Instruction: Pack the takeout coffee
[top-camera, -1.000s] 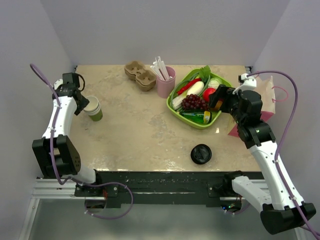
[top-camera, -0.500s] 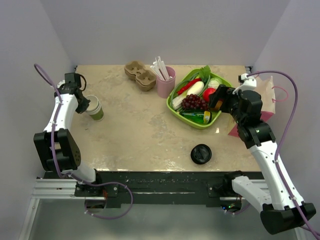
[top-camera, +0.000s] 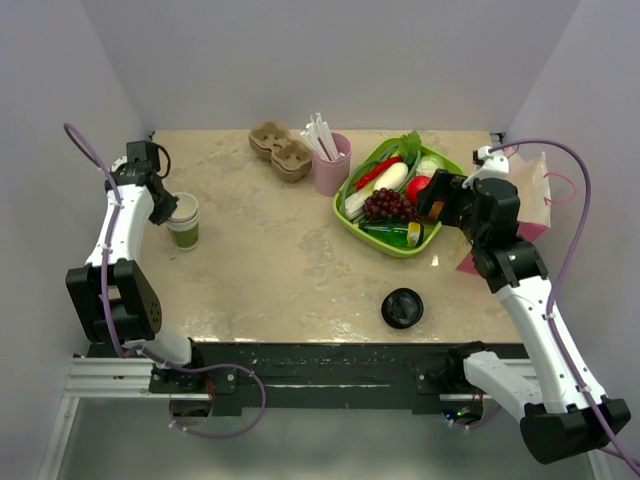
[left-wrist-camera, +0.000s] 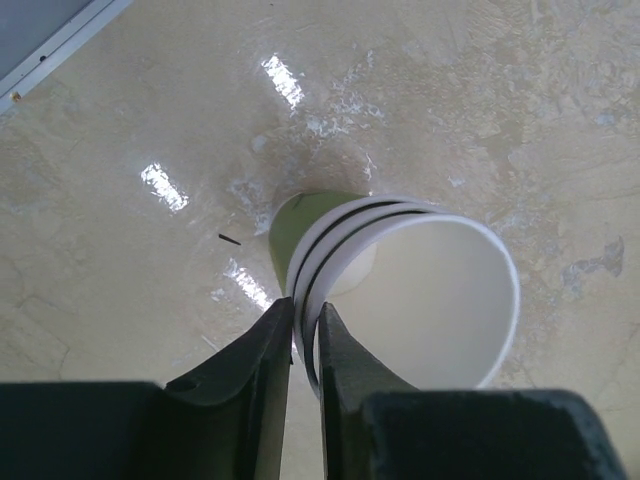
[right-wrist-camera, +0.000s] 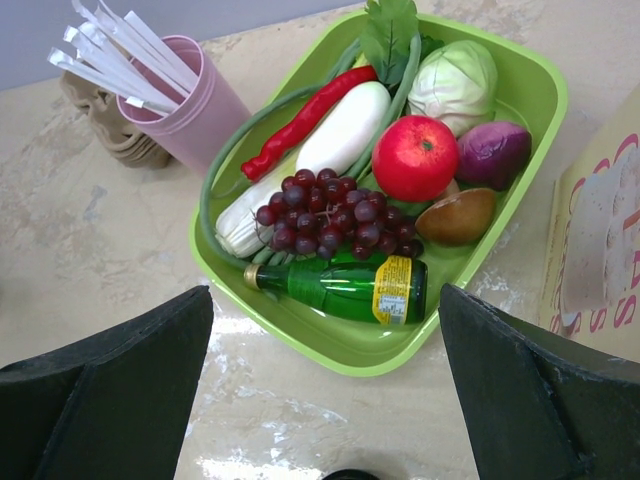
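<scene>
A second ago the fingers of the left end effector (left-wrist-camera: 305, 305) stood wider apart at the green cup (top-camera: 184, 222). Now they are pressed close on its rim. The cup stands almost where it stood, and the right arm looks the same as before.

The desk (top-camera: 290, 260) is pale stone with shiny spots, and light purple walls (top-camera: 300, 60) close it in on three sides. At the back lie a brown cup carrier (top-camera: 280, 150) and a pink cup of white straws (top-camera: 330, 165). Beside the pink cup sits a green tray (top-camera: 392, 246) of play food: grapes, a red apple, a cabbage, a green bottle. A pink bag (top-camera: 540, 195) stands at the right edge.

The green cup is on the left side of the desk, upright, open at the top and white inside. Its rim shows as a few white rings, one inside another. The left end effector pinches that rim, with one finger outside the cup and one inside.

A round black lid (top-camera: 402, 308) lies near the front edge, well apart from the cup. Only its black top shows, so I cannot tell if anything is under it.

The right end effector (right-wrist-camera: 325, 295) is spread wide above the near side of the tray and holds nothing.
</scene>
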